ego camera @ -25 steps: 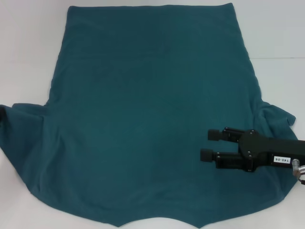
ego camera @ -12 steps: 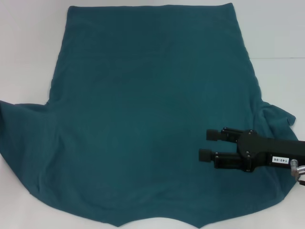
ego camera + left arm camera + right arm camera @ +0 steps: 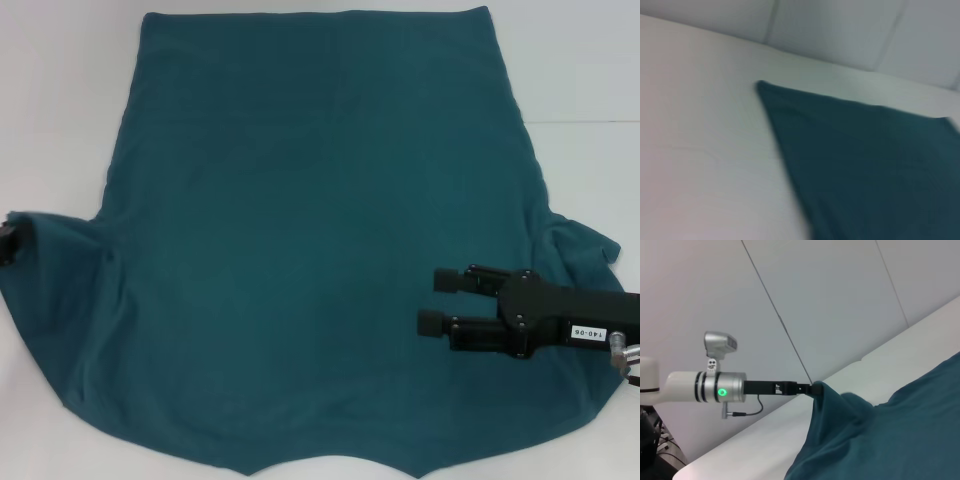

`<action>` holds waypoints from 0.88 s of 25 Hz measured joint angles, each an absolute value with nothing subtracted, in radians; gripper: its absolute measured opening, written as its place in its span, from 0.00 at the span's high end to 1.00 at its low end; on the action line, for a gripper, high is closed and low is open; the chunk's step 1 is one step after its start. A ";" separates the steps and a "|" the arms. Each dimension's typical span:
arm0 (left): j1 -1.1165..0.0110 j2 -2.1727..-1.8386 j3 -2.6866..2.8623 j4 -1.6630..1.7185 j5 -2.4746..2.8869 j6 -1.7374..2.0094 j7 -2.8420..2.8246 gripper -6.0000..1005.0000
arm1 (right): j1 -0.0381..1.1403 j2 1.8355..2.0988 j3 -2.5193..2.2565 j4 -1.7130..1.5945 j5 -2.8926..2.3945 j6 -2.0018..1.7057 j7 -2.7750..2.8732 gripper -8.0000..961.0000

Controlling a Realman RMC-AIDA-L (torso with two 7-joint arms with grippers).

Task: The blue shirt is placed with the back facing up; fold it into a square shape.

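**Left hand lifts a sleeve while right hand hovers**

At the far left, the left hand (image 3: 812, 389) is clamped on the sleeve edge of the blue shirt (image 3: 310, 250), lifting it off the white desk (image 3: 60, 120). The shirt lies spread, plain side up. At right, the right hand (image 3: 440, 300) hangs over the shirt, fingers parted, gripping nothing.

A white table (image 3: 585, 70) fills the head view. Beyond the table's far edge stands a pale panelled wall (image 3: 830, 300) with thin dark seams.
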State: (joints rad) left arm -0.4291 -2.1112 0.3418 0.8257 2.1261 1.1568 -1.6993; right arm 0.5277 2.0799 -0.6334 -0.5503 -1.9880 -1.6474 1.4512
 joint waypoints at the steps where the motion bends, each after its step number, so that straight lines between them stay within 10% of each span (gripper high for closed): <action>1: -0.427 -2.112 0.341 0.840 2.126 1.196 -1.711 0.96 | 0.528 2.080 -0.633 -0.550 -1.988 -1.647 1.451 0.08; 22: -0.494 -2.151 0.395 0.841 2.115 1.355 -1.823 0.95 | 0.526 2.080 -0.634 -0.546 -1.988 -1.647 1.450 0.08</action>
State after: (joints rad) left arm -0.4936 -2.1505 0.3952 0.8415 2.1152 1.3554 -1.8234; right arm 0.5263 2.0799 -0.6335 -0.5460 -1.9880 -1.6472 1.4504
